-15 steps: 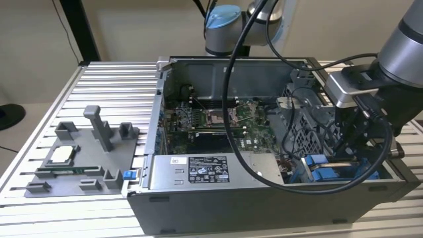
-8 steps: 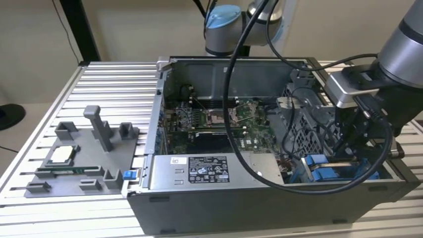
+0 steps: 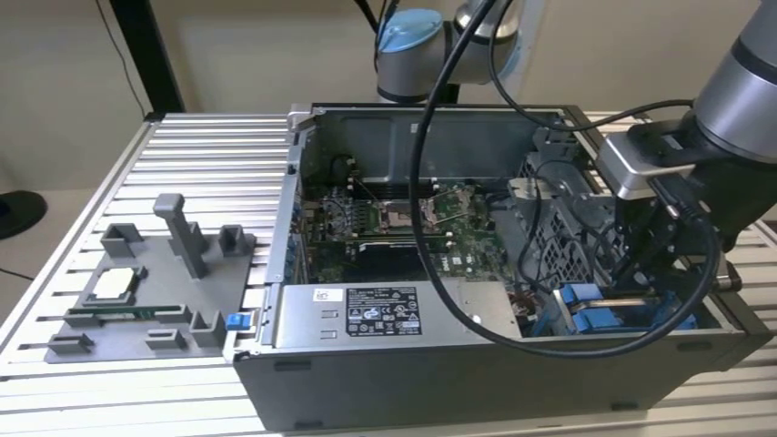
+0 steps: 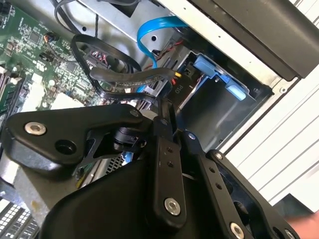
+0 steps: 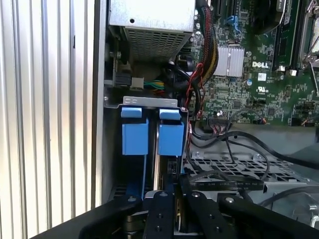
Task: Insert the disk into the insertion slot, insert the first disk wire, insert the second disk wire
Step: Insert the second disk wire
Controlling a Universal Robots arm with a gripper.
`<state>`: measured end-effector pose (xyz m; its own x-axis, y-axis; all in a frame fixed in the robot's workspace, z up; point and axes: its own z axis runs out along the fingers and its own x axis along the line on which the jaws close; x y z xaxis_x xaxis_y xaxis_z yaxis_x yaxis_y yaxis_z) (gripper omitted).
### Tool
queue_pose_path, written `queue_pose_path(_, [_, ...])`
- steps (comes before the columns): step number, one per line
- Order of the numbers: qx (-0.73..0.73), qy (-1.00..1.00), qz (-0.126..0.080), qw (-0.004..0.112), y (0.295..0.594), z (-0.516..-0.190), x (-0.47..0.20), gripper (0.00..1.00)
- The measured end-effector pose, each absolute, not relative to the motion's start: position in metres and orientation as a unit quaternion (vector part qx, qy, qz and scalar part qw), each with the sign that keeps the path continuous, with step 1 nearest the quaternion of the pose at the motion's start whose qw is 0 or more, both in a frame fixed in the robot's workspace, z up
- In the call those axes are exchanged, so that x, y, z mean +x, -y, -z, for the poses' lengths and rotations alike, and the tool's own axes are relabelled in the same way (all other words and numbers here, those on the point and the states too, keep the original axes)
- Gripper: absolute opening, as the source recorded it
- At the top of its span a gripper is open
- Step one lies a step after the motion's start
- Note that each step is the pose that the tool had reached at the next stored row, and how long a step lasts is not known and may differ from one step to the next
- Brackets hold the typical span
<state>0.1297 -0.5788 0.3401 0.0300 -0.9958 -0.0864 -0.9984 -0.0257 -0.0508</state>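
Open computer case (image 3: 486, 391) on a ribbed aluminium table (image 3: 195, 155), with the arm reaching down into the case's corner at the exterior view's right, near side. The gripper (image 5: 175, 211) stands over the insertion slot (image 5: 149, 102), a grey metal bay with bright blue plastic pieces (image 5: 134, 135); its black fingers (image 4: 164, 124) are drawn close together around a black wire connector (image 4: 149, 77) at the bay's edge. The disk itself cannot be told apart inside the bay. The motherboard (image 3: 401, 218) lies at the case's middle, and the labelled grey power-supply box (image 3: 377, 314) sits along the near wall. A grey parts fixture (image 3: 152, 291) rests on the table at the exterior view's left.
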Motion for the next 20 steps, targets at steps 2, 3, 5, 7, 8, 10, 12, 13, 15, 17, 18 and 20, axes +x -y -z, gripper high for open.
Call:
queue_pose_path(2, [-0.716, -0.696, -0.013, 0.048, 0.5788, -0.3391, 0.1297, 0.0])
queue_pose_path(3, [-0.716, -0.696, -0.013, 0.048, 0.5788, -0.3385, 0.1297, 0.0])
queue_pose_path(5, [-0.716, -0.696, -0.013, 0.048, 0.5788, -0.3365, 0.1297, 0.0])
queue_pose_path(7, [-0.716, -0.696, -0.013, 0.048, 0.5788, -0.3345, 0.1297, 0.0])
queue_pose_path(8, [-0.716, -0.696, -0.013, 0.048, 0.5788, -0.3335, 0.1297, 0.0])
queue_pose_path(10, [-0.716, -0.696, -0.013, 0.048, 0.5788, -0.332, 0.1297, 0.0])
queue_pose_path(12, [-0.716, -0.696, -0.013, 0.048, 0.5788, -0.3318, 0.1297, 0.0])
queue_pose_path(13, [-0.716, -0.696, -0.013, 0.048, 0.5788, -0.3318, 0.1297, 0.0])
queue_pose_path(15, [-0.716, -0.696, -0.014, 0.048, 0.5787, -0.3314, 0.1297, 1.0])
queue_pose_path(17, [-0.716, -0.696, -0.014, 0.048, 0.5788, -0.3314, 0.1297, 1.0])
queue_pose_path(18, [-0.716, -0.696, -0.014, 0.048, 0.5788, -0.3323, 0.1297, 1.0])
queue_pose_path(20, [-0.716, -0.697, -0.015, 0.048, 0.5788, -0.3361, 0.1296, 1.0])
